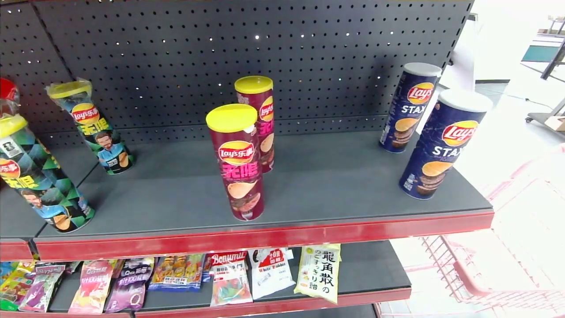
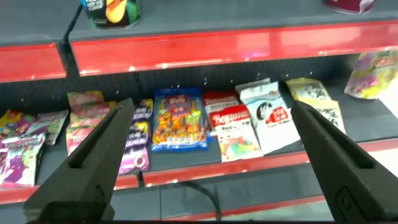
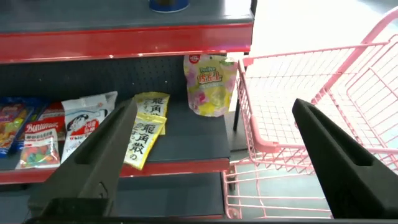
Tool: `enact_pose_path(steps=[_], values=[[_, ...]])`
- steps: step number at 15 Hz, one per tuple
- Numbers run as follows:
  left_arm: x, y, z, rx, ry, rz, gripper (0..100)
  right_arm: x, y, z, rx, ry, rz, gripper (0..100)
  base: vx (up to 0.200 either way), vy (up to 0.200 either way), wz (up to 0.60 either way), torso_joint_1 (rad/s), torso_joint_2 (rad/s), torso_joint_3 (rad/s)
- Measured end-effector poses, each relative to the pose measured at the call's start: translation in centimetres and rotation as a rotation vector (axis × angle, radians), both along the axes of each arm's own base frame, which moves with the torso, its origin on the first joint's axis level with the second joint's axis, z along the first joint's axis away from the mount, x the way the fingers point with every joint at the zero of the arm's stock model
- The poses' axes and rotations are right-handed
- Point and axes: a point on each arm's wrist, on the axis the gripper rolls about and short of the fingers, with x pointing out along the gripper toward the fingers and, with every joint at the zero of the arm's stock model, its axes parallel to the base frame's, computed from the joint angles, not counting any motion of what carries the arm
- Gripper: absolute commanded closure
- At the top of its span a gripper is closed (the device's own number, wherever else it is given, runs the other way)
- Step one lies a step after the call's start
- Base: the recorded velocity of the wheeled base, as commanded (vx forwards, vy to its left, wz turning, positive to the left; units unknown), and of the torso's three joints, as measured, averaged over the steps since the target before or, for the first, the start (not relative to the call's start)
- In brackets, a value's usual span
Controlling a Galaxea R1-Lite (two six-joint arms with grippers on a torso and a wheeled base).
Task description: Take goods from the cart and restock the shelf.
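1. Head view gives me the upper shelf (image 1: pixel 318 185), a dark deck with a red front lip and a pegboard (image 1: pixel 198 48) behind it.
2. Two maroon cans with yellow lids stand upright near the middle of that deck. The front maroon can (image 1: pixel 237 170) is close to the lip, and the rear maroon can (image 1: pixel 259 121) is just behind it, nearer the pegboard.
3. At the right end I see two dark blue cans with pale lids, both upright. The front blue can (image 1: pixel 441 148) is near the corner and the rear blue can (image 1: pixel 408 110) is back by the pegboard.
4. Toward the left stand two green-patterned cans with yellow lids: the far green can (image 1: pixel 96 130) and the near green can (image 1: pixel 39 181).
5. The lower shelf (image 1: pixel 375 265) carries a row of snack bags (image 1: pixel 176 274) laid side by side along its front.
6. The pink cart (image 1: pixel 490 269) stands just beside the shelf, at its right end. The right wrist view shows its wire basket next to the lower shelf.
7. My left tool (image 2: pixel 211 165) is spread wide with nothing between its fingers. It faces the snack bags on the lower shelf.
8. My right tool (image 3: pixel 214 162) is also wide apart and holds nothing. It faces the lower shelf's right end, where yellow sachets (image 3: pixel 146 127) lie, and the pink cart beyond.
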Motion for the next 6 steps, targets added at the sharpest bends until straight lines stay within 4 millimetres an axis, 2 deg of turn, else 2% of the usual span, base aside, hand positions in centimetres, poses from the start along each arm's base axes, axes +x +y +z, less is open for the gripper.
enact_pose_path(steps=[6], values=[[0.00, 0.00, 0.01, 0.000, 0.000, -0.001, 0, 0.00, 0.00, 0.01, 0.000, -0.001, -0.001, 0, 0.000, 0.000, 0.00, 0.000, 0.00, 0.000]])
